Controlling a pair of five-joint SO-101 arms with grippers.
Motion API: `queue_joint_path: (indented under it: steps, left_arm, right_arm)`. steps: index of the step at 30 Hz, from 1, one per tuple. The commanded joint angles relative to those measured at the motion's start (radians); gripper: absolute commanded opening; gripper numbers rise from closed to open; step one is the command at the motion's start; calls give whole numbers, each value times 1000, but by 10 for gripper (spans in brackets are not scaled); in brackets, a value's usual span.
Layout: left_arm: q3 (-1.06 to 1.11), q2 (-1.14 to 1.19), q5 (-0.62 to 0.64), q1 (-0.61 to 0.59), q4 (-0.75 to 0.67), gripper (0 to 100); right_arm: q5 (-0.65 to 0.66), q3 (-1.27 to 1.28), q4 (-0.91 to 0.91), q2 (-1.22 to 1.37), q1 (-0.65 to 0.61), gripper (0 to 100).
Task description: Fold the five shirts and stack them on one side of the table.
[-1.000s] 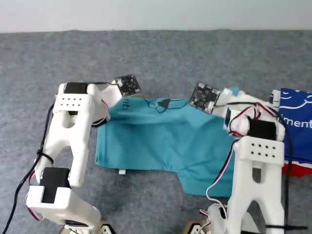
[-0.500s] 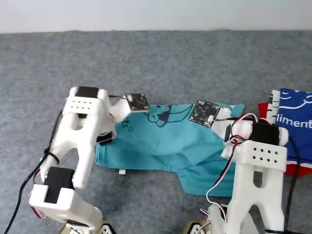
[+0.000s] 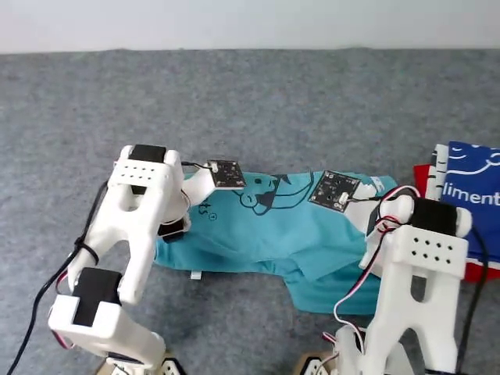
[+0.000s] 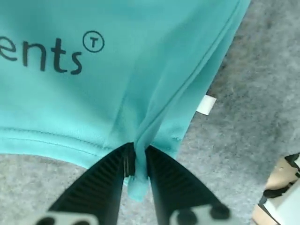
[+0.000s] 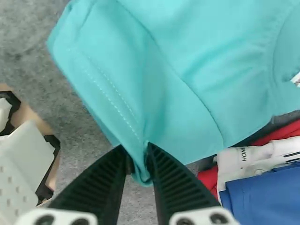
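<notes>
**Both claws clamped on the teal shirt**

My left claw is closed on a pinch of the teal shirt. The cloth is gathered into a ridge between the two black ribbed fingers, right at a stitched hem. My right claw is closed the same way on another stitched edge of the shirt, and a small fold of fabric pokes out past its fingers.

In the high view the shirt lies crumpled across the middle of the grey tabletop, between my two arms. Its far edge is raised and folded toward me.

The shirt carries dark lettering with a small circled mark beside it, seen from my left wrist. From above I can also see a dark line drawing near the raised edge. A small white tag sticks out from the side seam and rests on the tabletop just beside the cloth.

At the right edge of the tabletop, near my right arm, sits a stack. A blue shirt with white lettering is on top and a red shirt shows beneath it. A white cloth with small dark print lies at the stack's left edge, close to the teal shirt.
</notes>
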Motion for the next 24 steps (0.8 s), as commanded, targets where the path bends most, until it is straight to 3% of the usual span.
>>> queue_joint_path:
  steps: [1,5,10,18,24]
  left_arm:
    - [-2,-52,-11,-8,6,16]
    - [-8,-63,15,-8,26,74]
    - [-15,-157,58,-6,78,131]
    - [-22,-368,60,-6,84,142]
    - [-88,-397,61,-57,84,142]
  right_arm:
    - [9,-12,16,-38,12,12]
    - [9,-15,33,-38,22,62]
    - [9,-44,91,-39,97,294]
    - [5,-172,35,-30,127,303]
    - [-137,-167,-131,-27,127,302]
